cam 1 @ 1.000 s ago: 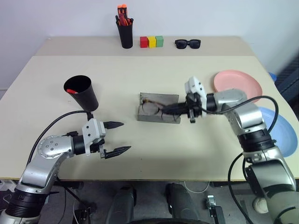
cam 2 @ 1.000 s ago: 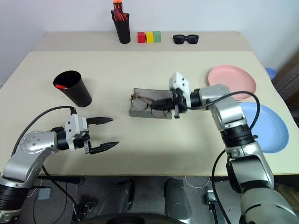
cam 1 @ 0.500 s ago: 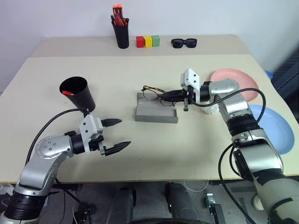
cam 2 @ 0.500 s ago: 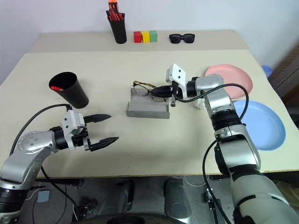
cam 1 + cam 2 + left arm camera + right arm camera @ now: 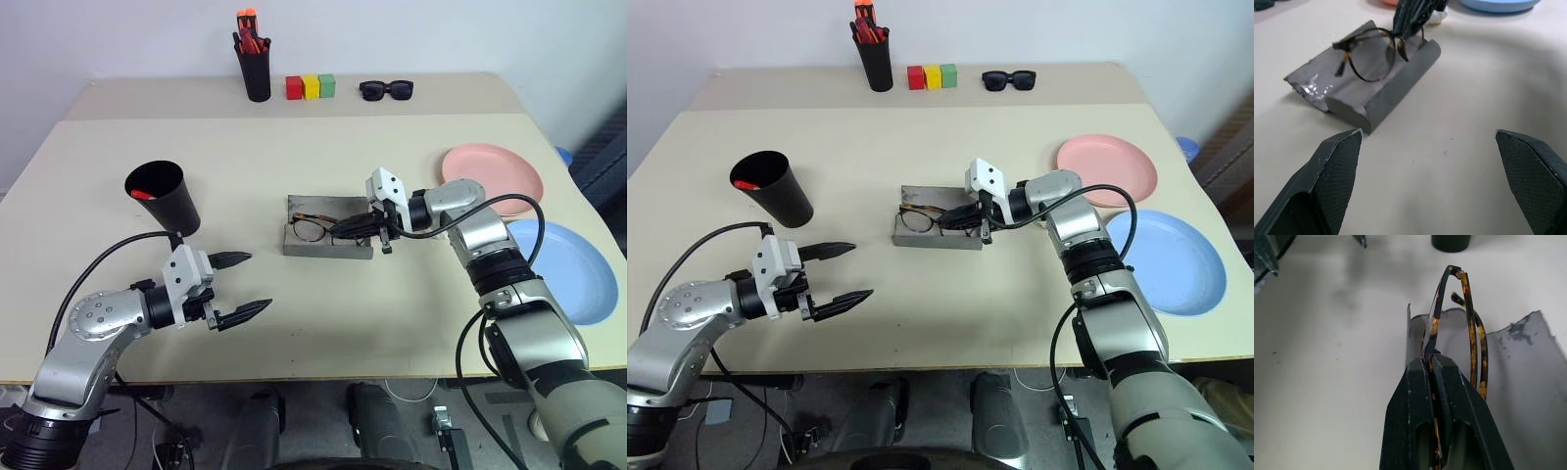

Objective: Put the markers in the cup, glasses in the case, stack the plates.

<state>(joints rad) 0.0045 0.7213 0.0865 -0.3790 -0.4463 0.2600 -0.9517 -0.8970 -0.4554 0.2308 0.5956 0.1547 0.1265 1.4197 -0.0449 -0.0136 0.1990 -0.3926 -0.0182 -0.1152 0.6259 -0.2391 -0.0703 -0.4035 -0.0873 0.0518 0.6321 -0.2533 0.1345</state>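
At nine o'clock on the surface [image 5: 411, 166] the cup [image 5: 162, 199] stands upright. Below it the left gripper [image 5: 240, 287] hovers, fingers wide apart and empty. At centre the open case [image 5: 318, 239] cradles the glasses [image 5: 312, 230], pinched between the right gripper's [image 5: 338, 229] closed fingers. Both plates [image 5: 493, 172] lie apart at three o'clock.

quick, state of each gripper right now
left gripper: open, holding nothing
right gripper: shut on the glasses, over the case
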